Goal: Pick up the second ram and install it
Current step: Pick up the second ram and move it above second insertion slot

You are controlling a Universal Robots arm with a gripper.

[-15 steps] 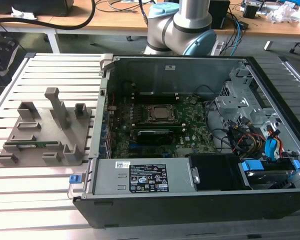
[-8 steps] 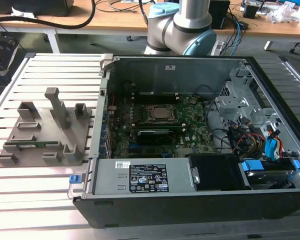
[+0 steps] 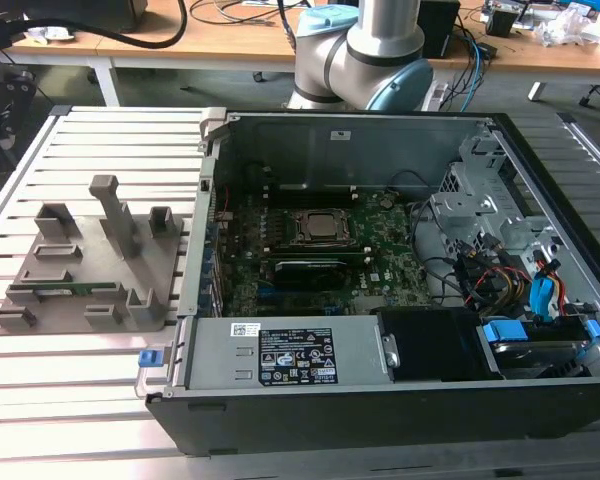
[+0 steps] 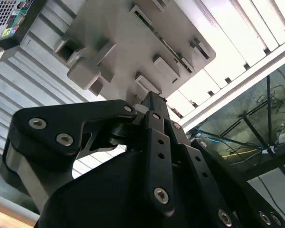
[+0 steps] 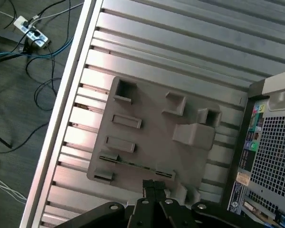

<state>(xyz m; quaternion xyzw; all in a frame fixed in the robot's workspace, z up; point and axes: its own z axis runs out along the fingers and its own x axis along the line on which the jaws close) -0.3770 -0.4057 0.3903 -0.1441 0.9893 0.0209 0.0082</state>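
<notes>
The second ram (image 3: 72, 290) is a thin green stick standing on edge in a slot of the gray fixture (image 3: 130, 270), on the slatted table at the exterior view's left of the open computer case. In the first wrist view the ram (image 5: 137, 164) runs along the fixture's (image 5: 152, 128) edge nearest my gripper (image 5: 155, 184). The gripper hangs high above it, black fingers together, holding nothing. The second wrist view has the gripper (image 4: 152, 99) close up, with the ram (image 4: 159, 37) in its slot beyond the tips.
The open case (image 3: 380, 400) holds the green motherboard (image 3: 310, 250), a black drive bay (image 3: 430, 345) and bundled cables (image 3: 500, 280). The arm's base (image 3: 360, 50) stands behind the case. Upright posts (image 3: 110, 205) rise from the fixture. Floor cables (image 5: 33, 33) lie past the table's edge.
</notes>
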